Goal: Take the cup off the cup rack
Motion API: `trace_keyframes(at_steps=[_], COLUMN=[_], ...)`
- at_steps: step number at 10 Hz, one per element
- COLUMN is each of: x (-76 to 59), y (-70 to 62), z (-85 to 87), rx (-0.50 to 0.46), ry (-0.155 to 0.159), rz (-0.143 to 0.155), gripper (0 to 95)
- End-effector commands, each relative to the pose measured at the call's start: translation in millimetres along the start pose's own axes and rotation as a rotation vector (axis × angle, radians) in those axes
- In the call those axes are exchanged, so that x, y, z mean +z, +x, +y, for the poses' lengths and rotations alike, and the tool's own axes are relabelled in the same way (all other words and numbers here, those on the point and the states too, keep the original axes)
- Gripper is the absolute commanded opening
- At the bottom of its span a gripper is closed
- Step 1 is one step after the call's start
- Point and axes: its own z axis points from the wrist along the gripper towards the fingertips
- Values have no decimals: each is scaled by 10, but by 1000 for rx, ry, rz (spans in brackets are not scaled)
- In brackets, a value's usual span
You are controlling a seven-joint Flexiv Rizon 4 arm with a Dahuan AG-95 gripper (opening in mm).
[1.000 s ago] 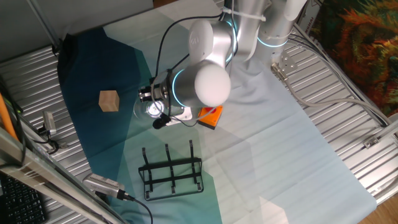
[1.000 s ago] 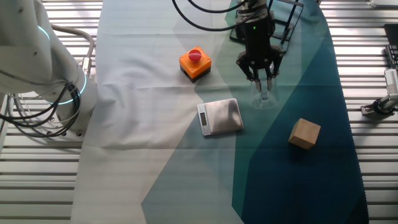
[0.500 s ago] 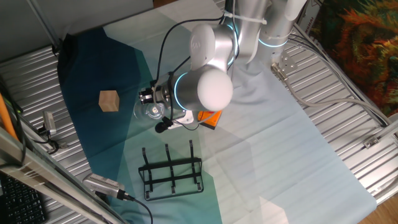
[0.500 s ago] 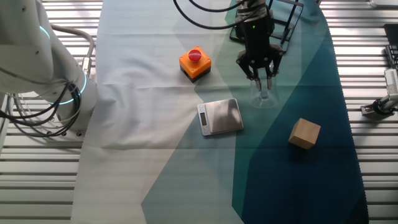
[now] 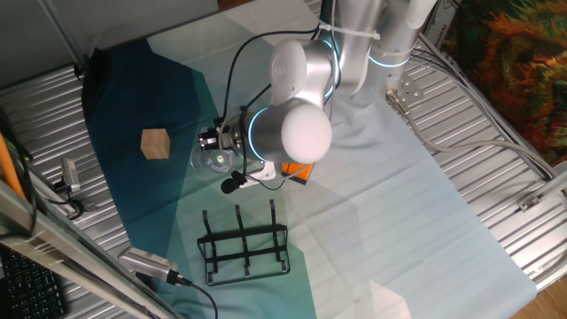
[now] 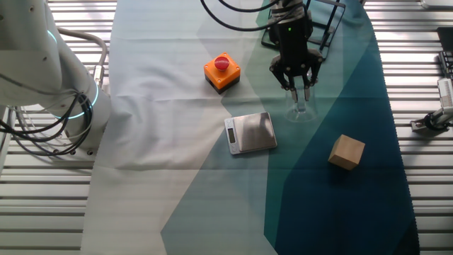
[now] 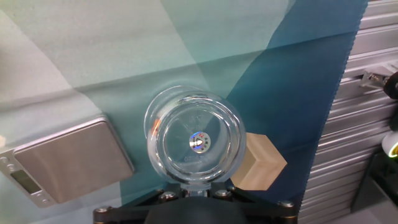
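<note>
- Hand view, looking down at a slant: the small clear glass cup (image 7: 194, 140) with a round base fills the centre, upright on the teal cloth (image 7: 280, 68), its foot at the gripper's base.
- From the other fixed view, the black two-finger gripper (image 6: 298, 88) has its fingers nearly closed at the cup (image 6: 300, 110); whether they touch the glass, I cannot tell.
- The low black wire cup rack (image 5: 244, 245) with upright prongs stands well apart, at about 6 o'clock from the cup (image 5: 213, 159) in one fixed view.
- The flat grey metal plate (image 7: 65, 160) lies at 9 o'clock in the hand view, the tan wooden cube (image 7: 260, 163) at 4 o'clock.
- The orange button box (image 6: 221, 71) sits at 10 o'clock from the gripper.
</note>
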Motion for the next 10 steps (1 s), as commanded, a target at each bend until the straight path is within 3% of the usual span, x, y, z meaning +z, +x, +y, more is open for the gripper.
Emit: trace_keyframes(at_steps=[1, 10], x=[1, -2], y=[-6, -48], z=[-2, -5], rx=[0, -3], ry=[1, 3], rz=[1, 6], gripper=[0, 0])
